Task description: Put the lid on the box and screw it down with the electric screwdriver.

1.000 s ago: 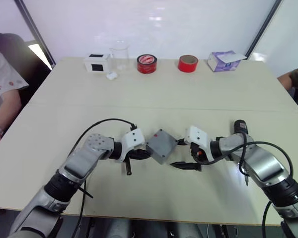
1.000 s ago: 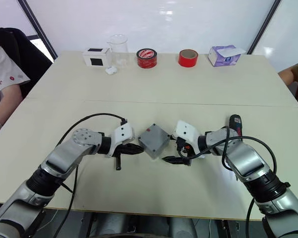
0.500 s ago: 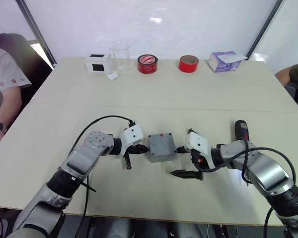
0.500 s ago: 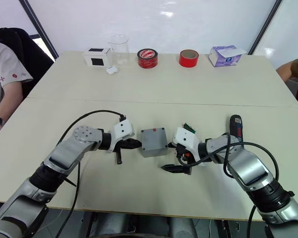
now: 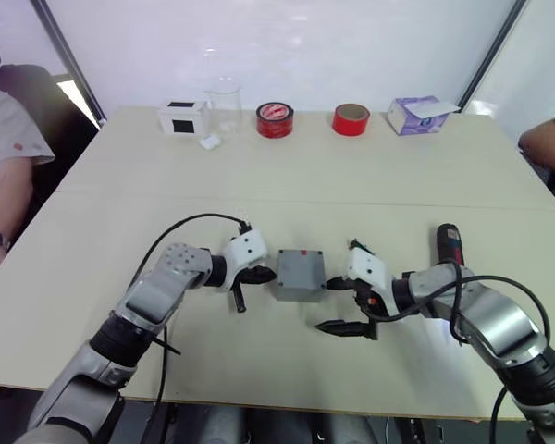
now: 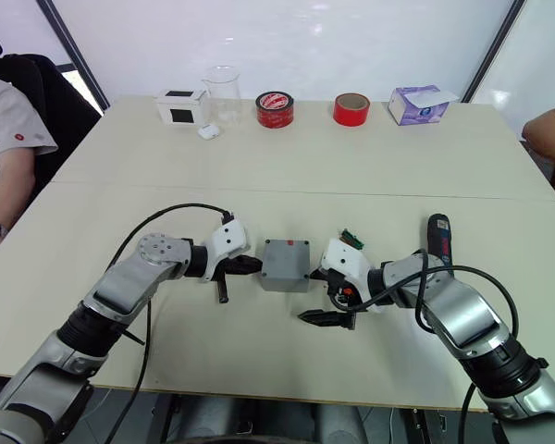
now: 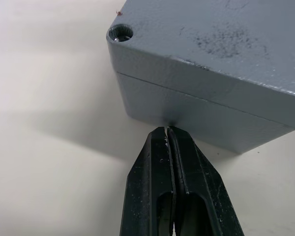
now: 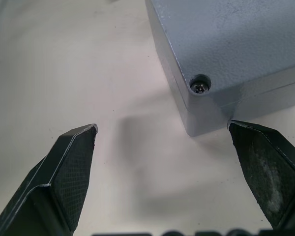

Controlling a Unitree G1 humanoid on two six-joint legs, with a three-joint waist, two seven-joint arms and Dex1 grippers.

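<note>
Left tool (image 7: 168, 129) pinched closed — tip at box (image 6: 286, 270) wall | right tool (image 8: 164, 135) spread wide — one finger touching box corner

Four camera views: two from the robot's head, one from each wrist

The paired head cameras look forward and down across the whole desk (image 5: 287, 166), from its near edge to the far edge, and share almost the same scene. The left wrist camera sits very close, looking along the pressed-together fingers of the left tool (image 7: 168, 142) at a side wall of the box (image 7: 196, 110). The right wrist camera, equally close, looks between the spread fingers of the right tool (image 8: 162, 129) at a corner of the lid (image 8: 226, 34); both wrist views share that box
</note>
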